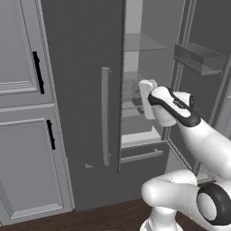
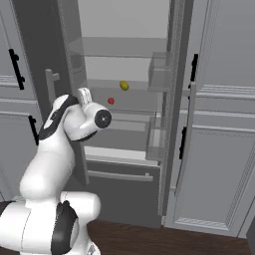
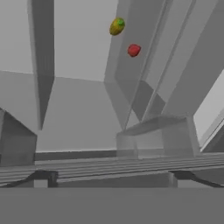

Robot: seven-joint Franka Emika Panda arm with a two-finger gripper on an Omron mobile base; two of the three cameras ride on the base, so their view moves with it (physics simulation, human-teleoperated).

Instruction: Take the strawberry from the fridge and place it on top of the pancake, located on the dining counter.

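The fridge (image 1: 81, 81) is tall and dark grey, with its left door shut and its right door swung open onto a pale interior (image 2: 124, 30) with glass shelves. The strawberry (image 2: 110, 100) is a tiny red berry lying on a middle shelf; in the hand view the strawberry (image 3: 134, 50) sits near the top, ahead of the fingers. My gripper (image 3: 113, 177) is open, its dark fingertips (image 3: 43, 177) spread wide with nothing between them. The gripper (image 1: 145, 95) is at the fridge opening, left of and about level with the berry (image 2: 85, 95). The pancake and the dining counter are out of view.
A small yellow item (image 2: 124, 85) lies on the shelf just above and right of the berry. Door bins (image 2: 159, 72) hang on the open right door. The bottom drawer (image 2: 119, 174) is shut. Light grey cabinets (image 1: 22, 113) with black handles flank the fridge.
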